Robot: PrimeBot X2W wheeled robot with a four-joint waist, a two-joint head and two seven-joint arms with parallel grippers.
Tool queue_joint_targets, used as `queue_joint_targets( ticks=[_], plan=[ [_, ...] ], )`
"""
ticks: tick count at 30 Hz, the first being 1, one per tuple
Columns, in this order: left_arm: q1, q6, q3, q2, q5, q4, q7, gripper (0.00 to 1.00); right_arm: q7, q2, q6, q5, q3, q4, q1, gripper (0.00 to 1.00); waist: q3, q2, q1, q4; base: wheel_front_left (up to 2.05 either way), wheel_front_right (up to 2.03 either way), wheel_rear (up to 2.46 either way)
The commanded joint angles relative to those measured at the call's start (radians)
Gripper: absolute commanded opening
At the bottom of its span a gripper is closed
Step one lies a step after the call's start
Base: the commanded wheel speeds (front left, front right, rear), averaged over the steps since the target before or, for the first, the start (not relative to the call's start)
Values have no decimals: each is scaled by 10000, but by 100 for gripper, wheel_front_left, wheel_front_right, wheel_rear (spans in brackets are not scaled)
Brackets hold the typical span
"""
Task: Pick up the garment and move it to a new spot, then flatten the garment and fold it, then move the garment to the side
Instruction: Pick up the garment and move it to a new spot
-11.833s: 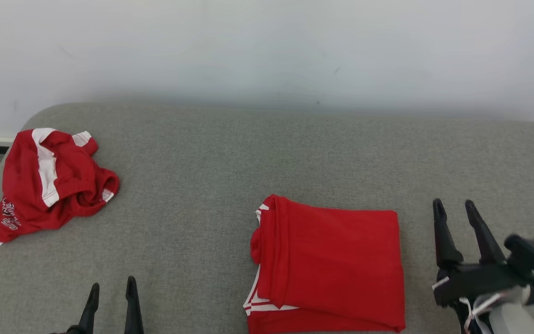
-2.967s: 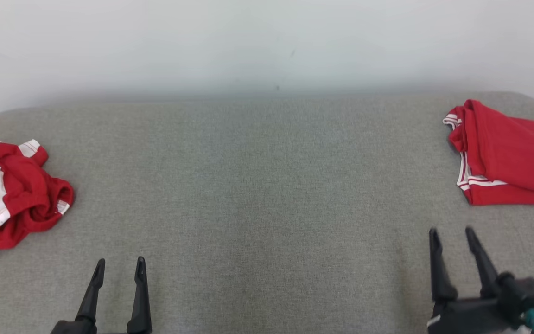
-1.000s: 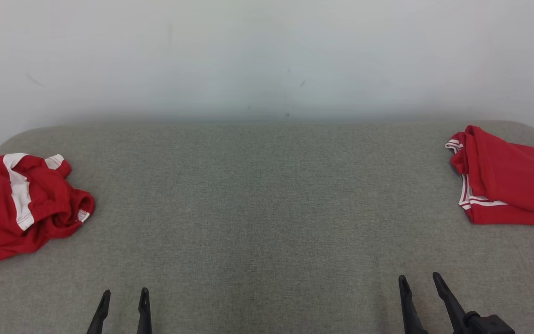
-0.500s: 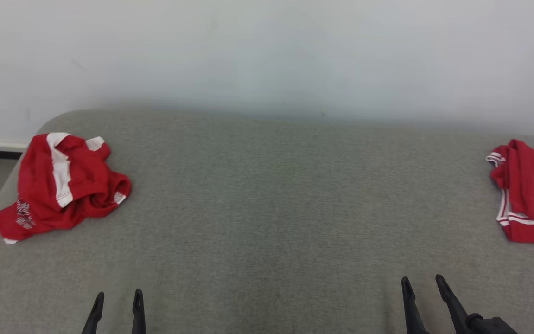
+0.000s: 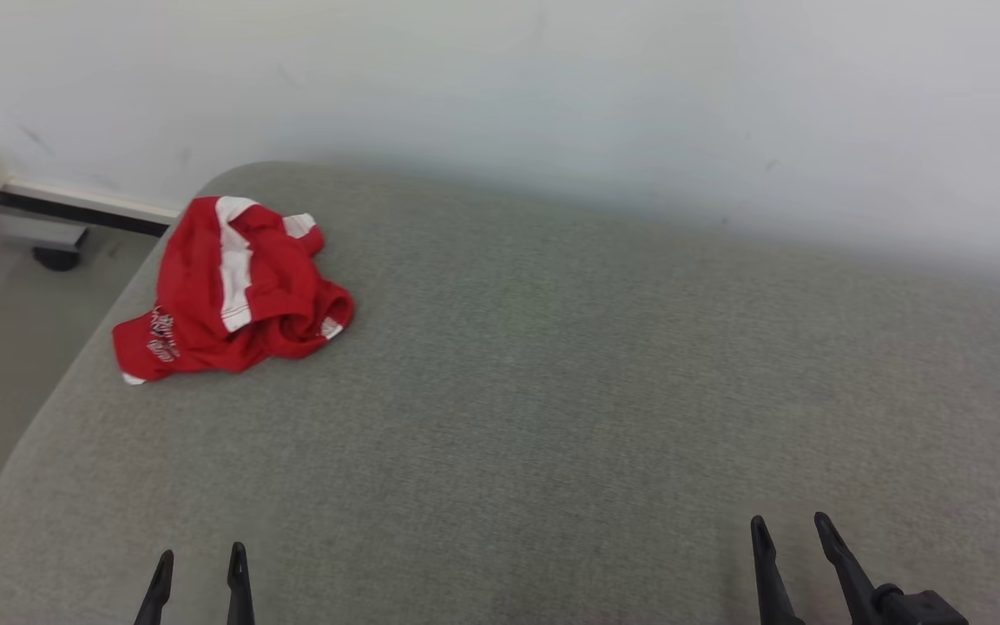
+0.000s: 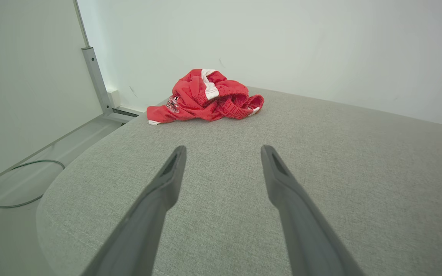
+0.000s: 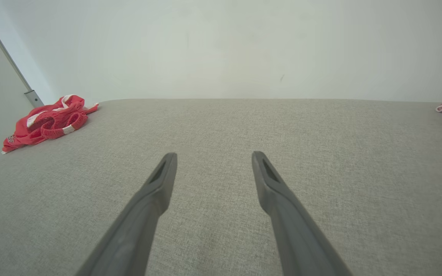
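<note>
Pickup is pending: crumpled red shorts (image 5: 231,291) are lying at the grey cushion's (image 5: 552,391) far left corner; my left gripper (image 5: 200,553) and right gripper (image 5: 789,519) are hovering spread, empty, likely needing a leftward reach.

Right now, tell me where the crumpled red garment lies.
In the head view the crumpled red garment lies far left on the grey cushion, near its corner, ahead of the left pincer.
</note>
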Motion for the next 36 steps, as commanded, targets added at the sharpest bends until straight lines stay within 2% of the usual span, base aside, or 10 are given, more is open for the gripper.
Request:
queue_joint_targets(
  ticks=[1, 20, 36],
  plan=[
    [98, -7, 65, -7, 88, 44, -14, 100, -13, 21, 4, 48, -1, 35, -12, 100, -19, -1, 0, 510, 0, 0, 0],
    [171, -76, 278, -6, 69, 192, -14, 100, -13, 67, 4, 46, 98, 111, 103, 100, -211, -1, 0, 1514, 0, 0, 0],
    [77, -131, 549, -7, 54, 286, -14, 100, -13, 74, 4, 41, 266, 143, 27, 100, -224, -1, 0, 1331, 0, 0, 0]
  ],
)
